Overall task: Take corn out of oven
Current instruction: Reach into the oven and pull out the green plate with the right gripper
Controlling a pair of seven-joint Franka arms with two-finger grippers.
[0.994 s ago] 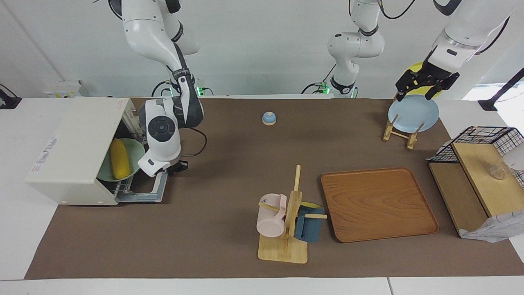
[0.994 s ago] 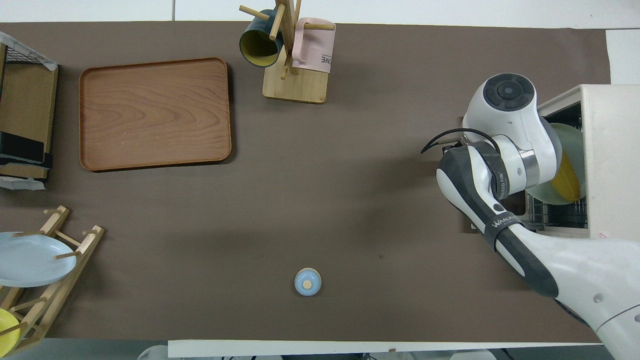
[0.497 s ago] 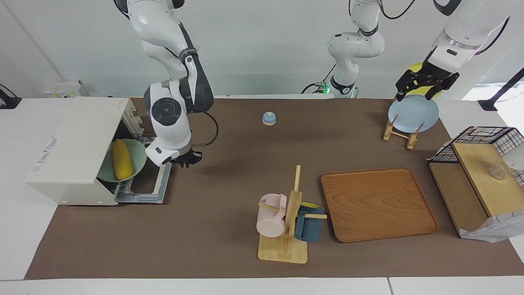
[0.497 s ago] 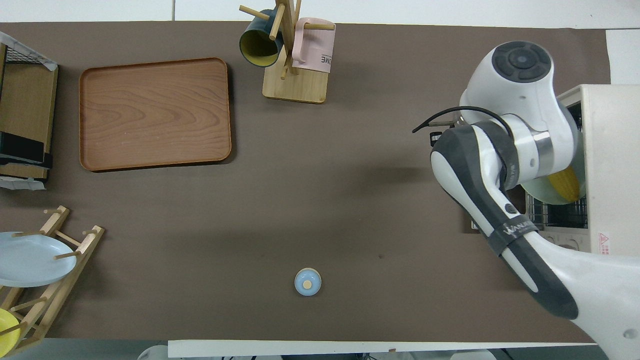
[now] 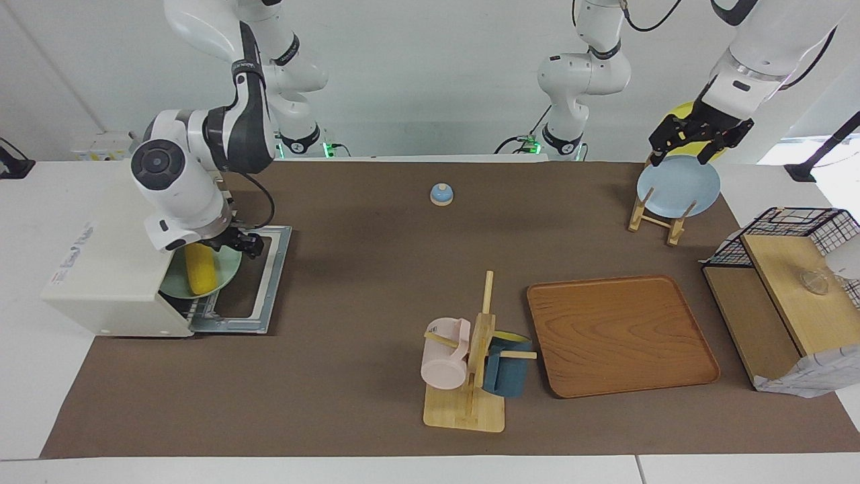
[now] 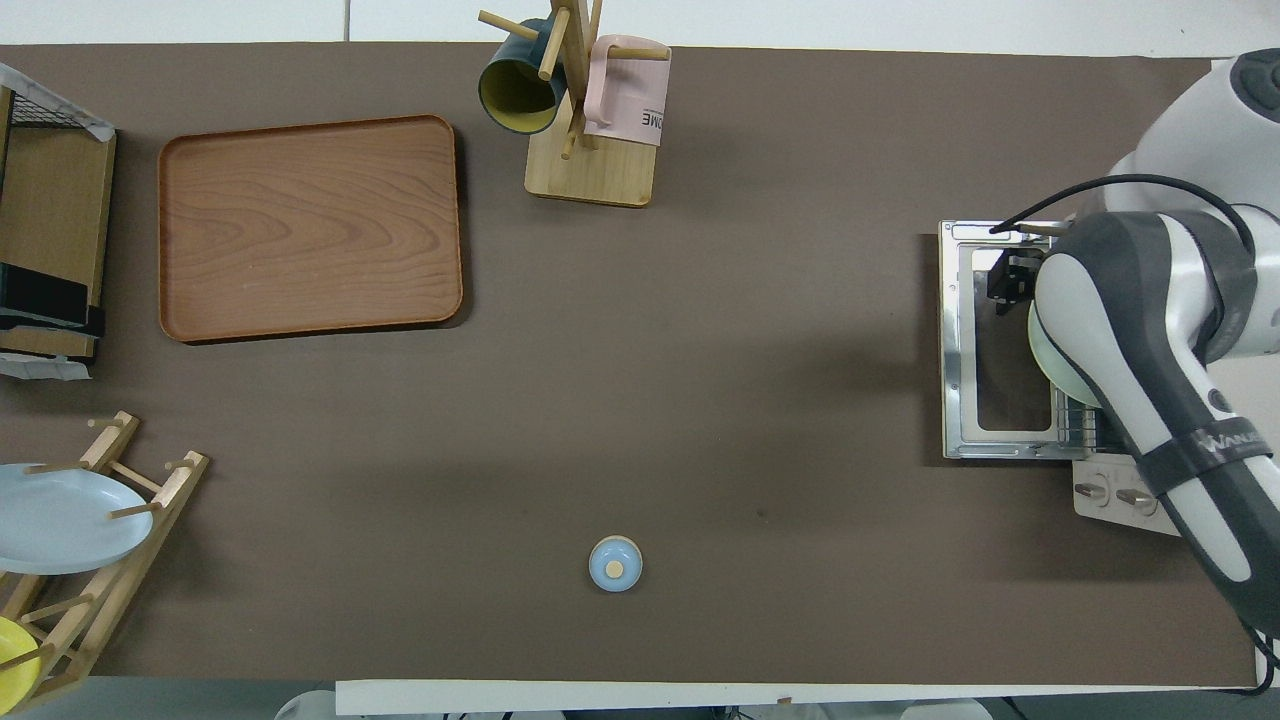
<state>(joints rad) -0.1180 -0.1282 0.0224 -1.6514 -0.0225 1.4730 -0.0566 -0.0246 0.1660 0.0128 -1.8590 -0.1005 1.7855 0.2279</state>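
The cream-white oven [image 5: 111, 265] stands at the right arm's end of the table, its glass door [image 5: 265, 279] lying open and flat. Inside, the yellow corn [image 5: 200, 274] lies on a pale green plate [image 5: 228, 274] on the wire rack. My right gripper [image 5: 239, 242] hangs low at the oven's mouth, over the end of the plate and corn farther from the robots. In the overhead view the right arm hides the corn; only the plate's edge [image 6: 1042, 360] and the door [image 6: 958, 340] show. My left gripper [image 5: 699, 142] waits above a light blue plate [image 5: 678, 187].
A blue bell [image 5: 441, 194] sits mid-table near the robots. A wooden mug rack [image 5: 470, 376] with two mugs and a wooden tray [image 5: 621, 334] lie farther out. A dish rack [image 5: 655, 218] and a black wire basket [image 5: 793, 232] stand at the left arm's end.
My right arm has swung from above the door's outer edge back over the oven. Its gripper now hangs at the oven's mouth over the plate. The left arm has not moved.
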